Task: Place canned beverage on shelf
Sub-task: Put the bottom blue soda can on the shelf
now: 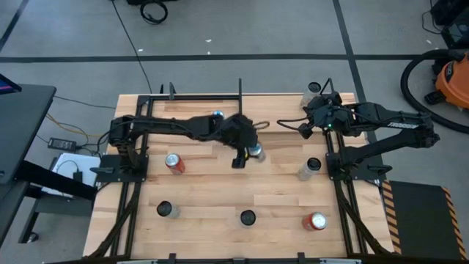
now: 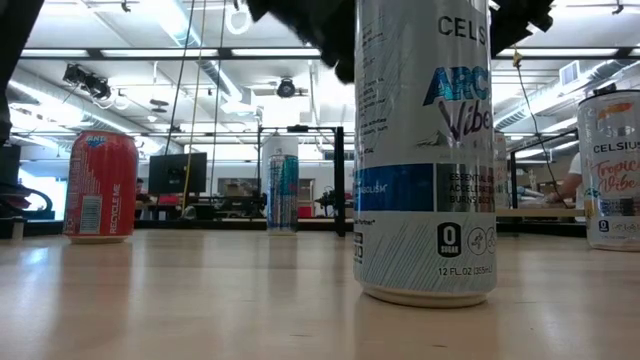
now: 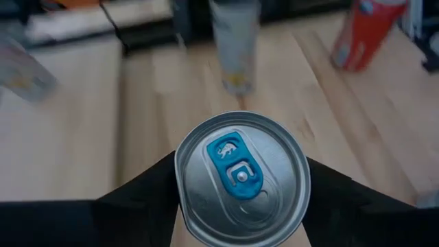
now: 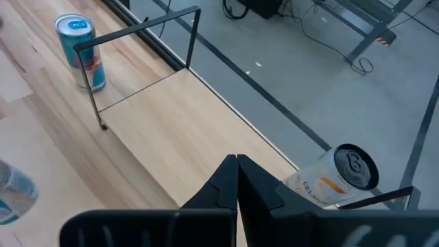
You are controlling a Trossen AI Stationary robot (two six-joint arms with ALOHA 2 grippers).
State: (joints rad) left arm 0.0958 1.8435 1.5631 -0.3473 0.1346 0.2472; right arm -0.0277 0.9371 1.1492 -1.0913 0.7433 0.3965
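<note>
A silver canned beverage (image 3: 241, 180) with a blue tab sits between the fingers of my left gripper (image 3: 241, 206), which is shut on it near the table's middle (image 1: 249, 152). In the low view a big can in front hides it. The shelf (image 4: 185, 130), a pale panel edged by thin black rods, stands at the table's far edge (image 1: 239, 92), beyond the held can. My right gripper (image 4: 237, 171) hangs shut and empty over the far right of the table (image 1: 306, 123), beside the shelf. My left gripper pinches the can's upper wall, just under the rim (image 3: 180, 184), between its two fingers (image 3: 147, 189), one on each side. The fingers come slanting down from the table's left. The can stays upright, top up; its bottom is clear of the table.
Other cans stand about: a red one (image 1: 174, 163), dark-topped ones (image 1: 164, 210) (image 1: 248, 217), a red one (image 1: 316, 221), one (image 1: 311, 167) by the right arm, a blue one (image 4: 81, 51) beside the shelf and a pale one (image 4: 343, 175) at the far right corner.
</note>
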